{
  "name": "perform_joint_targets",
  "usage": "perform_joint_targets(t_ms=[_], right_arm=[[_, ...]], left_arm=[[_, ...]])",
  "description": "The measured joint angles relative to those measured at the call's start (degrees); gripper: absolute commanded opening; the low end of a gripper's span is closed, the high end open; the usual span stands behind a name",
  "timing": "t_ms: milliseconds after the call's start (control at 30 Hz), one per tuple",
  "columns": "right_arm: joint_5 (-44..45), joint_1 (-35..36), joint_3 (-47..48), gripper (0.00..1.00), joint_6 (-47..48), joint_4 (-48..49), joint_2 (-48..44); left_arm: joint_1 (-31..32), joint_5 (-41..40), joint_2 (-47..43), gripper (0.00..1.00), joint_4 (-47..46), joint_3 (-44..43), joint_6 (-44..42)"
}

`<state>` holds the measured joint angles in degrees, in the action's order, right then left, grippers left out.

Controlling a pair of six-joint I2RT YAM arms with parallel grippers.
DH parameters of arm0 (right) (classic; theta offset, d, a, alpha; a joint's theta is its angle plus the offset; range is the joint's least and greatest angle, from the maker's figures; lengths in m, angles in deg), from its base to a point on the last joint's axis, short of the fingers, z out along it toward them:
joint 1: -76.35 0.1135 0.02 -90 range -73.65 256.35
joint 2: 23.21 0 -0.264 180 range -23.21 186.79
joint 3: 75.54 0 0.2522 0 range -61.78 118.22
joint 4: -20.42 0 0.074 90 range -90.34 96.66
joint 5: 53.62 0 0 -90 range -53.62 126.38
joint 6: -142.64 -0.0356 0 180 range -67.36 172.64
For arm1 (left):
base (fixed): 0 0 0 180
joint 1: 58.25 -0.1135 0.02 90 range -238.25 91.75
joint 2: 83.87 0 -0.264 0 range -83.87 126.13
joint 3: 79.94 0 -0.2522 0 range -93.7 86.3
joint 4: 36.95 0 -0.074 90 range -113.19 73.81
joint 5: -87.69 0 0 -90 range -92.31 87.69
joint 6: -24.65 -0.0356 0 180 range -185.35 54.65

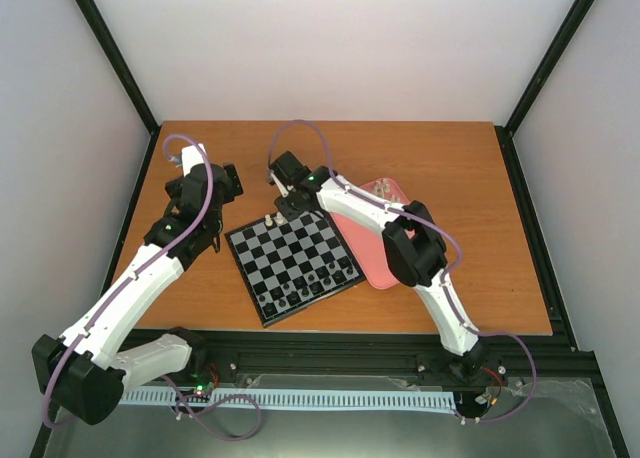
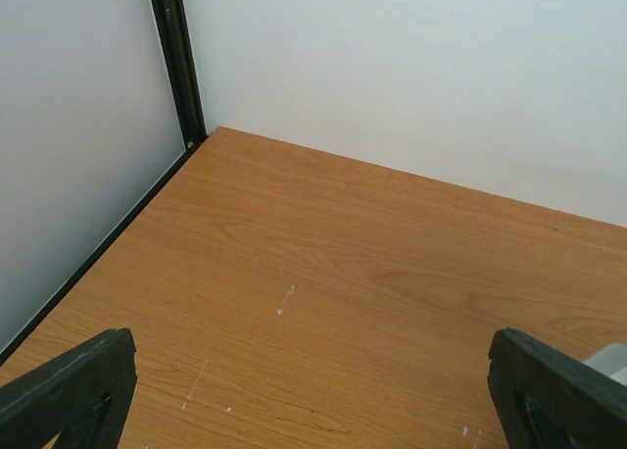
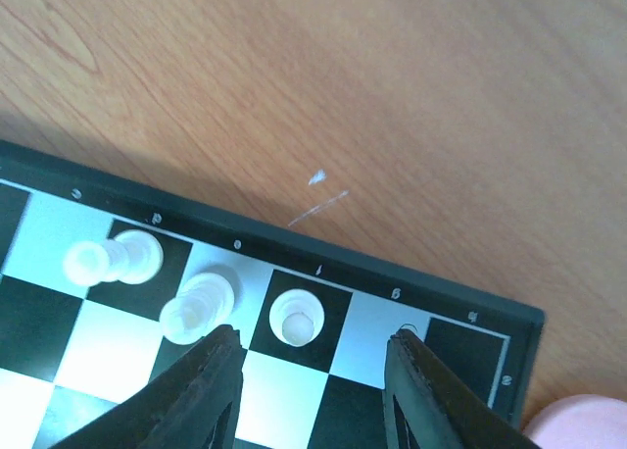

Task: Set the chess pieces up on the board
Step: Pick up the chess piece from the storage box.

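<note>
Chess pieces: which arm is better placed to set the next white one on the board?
Right: the right hand hangs open over the board's far edge beside three standing white chess pieces, the pink tray under that arm. The left hand faces table, off the board.
</note>
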<state>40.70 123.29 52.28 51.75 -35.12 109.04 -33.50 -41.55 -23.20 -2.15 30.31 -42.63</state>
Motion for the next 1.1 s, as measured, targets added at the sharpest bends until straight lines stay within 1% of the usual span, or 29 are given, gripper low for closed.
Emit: perform_joint_targets(t_ms=[200,400,467,633,800,1100], right_arm=[[1.14,0.00,-2.25,0.42,-0.02,2.71,-4.48],[4.52,-1.03,-8.52,0.43,-0.68,5.40,-9.64],[6.10,-2.38,-11.02,0.42,-1.22,5.70,-11.34],[10.91,-8.66,-17.84,0.42,-3.30,6.12,-14.53],[13.68,-13.70,-22.58,0.42,-4.85,6.25,-14.91],[15.28,-17.29,-23.34,0.42,-5.88,7.17,-14.88]], left_arm=[[0.00,0.02,-0.13,1.00,0.00,0.00,0.00],[0.00,0.04,-0.59,1.00,0.00,0.00,0.00],[0.00,0.07,-0.70,1.00,0.00,0.00,0.00],[0.00,0.31,-0.72,1.00,0.00,0.00,0.00],[0.00,1.14,-0.35,1.00,0.00,0.00,0.02],[0.00,1.53,-0.04,1.00,0.00,0.00,0.22]])
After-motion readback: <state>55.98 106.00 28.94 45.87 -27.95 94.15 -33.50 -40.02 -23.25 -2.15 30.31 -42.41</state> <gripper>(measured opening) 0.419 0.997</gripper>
